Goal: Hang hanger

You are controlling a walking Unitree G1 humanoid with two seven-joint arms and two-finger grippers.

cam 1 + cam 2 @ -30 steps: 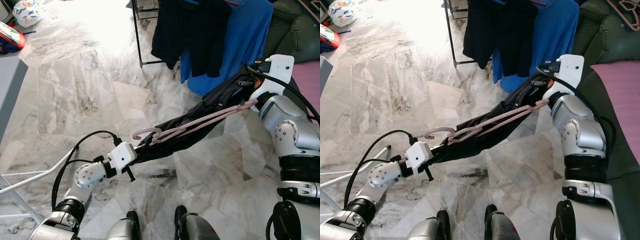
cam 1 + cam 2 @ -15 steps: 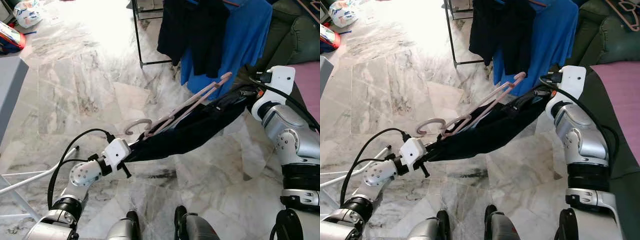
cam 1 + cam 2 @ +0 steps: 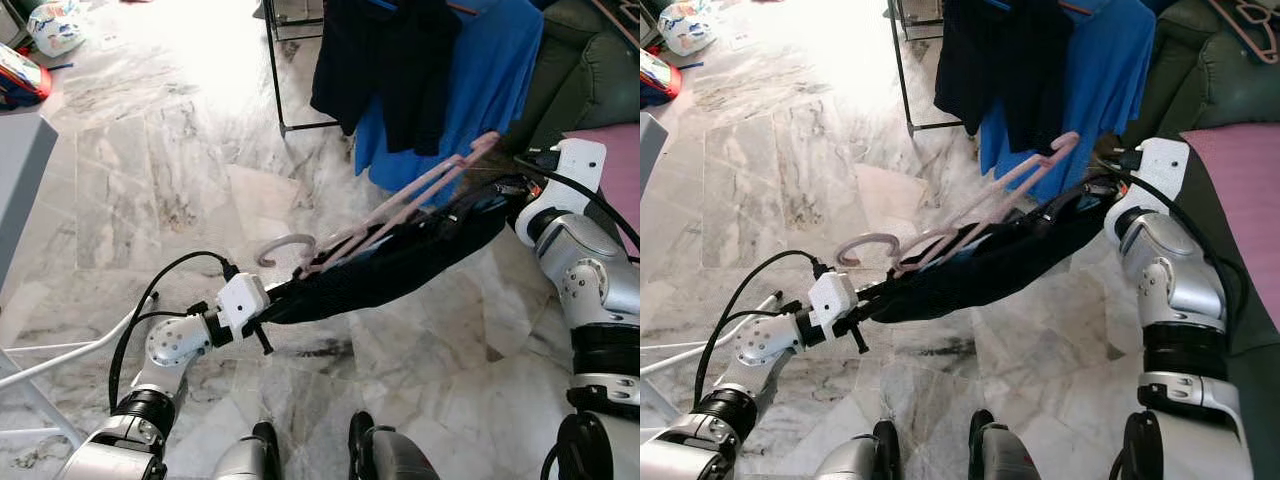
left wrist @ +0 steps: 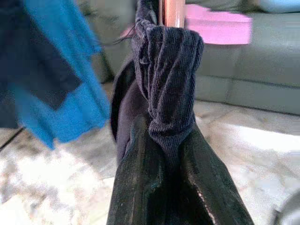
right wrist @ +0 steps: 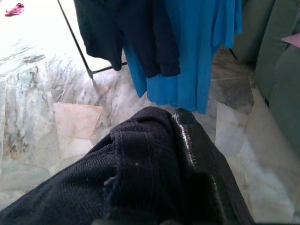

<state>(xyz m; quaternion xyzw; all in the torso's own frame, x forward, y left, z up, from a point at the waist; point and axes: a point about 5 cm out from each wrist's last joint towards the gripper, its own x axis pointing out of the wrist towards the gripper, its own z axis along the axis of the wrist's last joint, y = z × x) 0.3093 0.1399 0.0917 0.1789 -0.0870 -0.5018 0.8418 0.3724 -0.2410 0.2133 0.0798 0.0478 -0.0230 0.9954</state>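
A dark corduroy garment (image 3: 390,265) is stretched between my two grippers above the marble floor. A pink hanger (image 3: 390,215) sits in it, hook (image 3: 280,247) toward my left side and its far arm sticking up out of the cloth near the blue shirt. My left gripper (image 3: 268,318) is shut on the garment's near end, cloth bunched between its fingers (image 4: 140,187). My right gripper (image 3: 505,190) is shut on the far end, one finger (image 5: 197,154) showing beside the fabric. A clothes rack (image 3: 275,70) with dark clothes (image 3: 385,60) and a blue shirt (image 3: 480,80) stands just behind.
A green sofa (image 3: 1220,80) with a pink cloth (image 3: 1245,190) stands at my right. A grey surface edge (image 3: 15,180) and white frame (image 3: 50,365) are at my left. Bags (image 3: 40,40) lie at the far left. Marble floor (image 3: 160,170) stretches ahead.
The hanger's far arm has come free of my right gripper's end and swung up out of the garment. My right arm has shifted rightward and the cloth sags lower.
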